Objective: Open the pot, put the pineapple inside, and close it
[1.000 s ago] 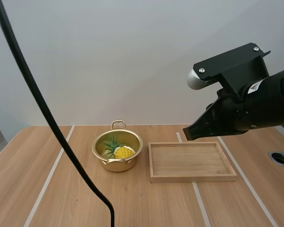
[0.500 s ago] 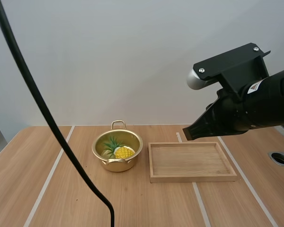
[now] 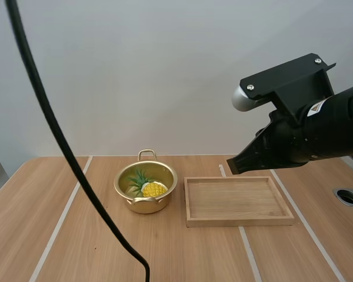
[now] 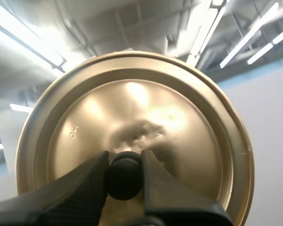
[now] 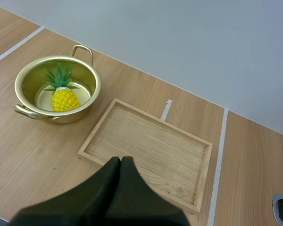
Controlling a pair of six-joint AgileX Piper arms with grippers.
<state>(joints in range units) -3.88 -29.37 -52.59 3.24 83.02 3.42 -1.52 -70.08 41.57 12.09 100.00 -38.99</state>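
A gold pot (image 3: 145,188) stands open on the table, left of the wooden tray (image 3: 237,201). A yellow pineapple (image 3: 153,188) with green leaves lies inside it; the right wrist view has the same pot (image 5: 57,88) and pineapple (image 5: 64,98). My left gripper (image 4: 124,176) is shut on the black knob (image 4: 124,174) of the gold lid (image 4: 132,146), which is held up in the air with its top facing the camera. My right gripper (image 5: 121,165) hangs shut with nothing in it, high over the table. In the high view the right gripper (image 3: 232,165) hovers above the tray's far side.
The wooden tray holds nothing. Pale strips run across the table top (image 3: 59,223). A round metal-rimmed hole (image 3: 348,197) sits in the table at the far right.
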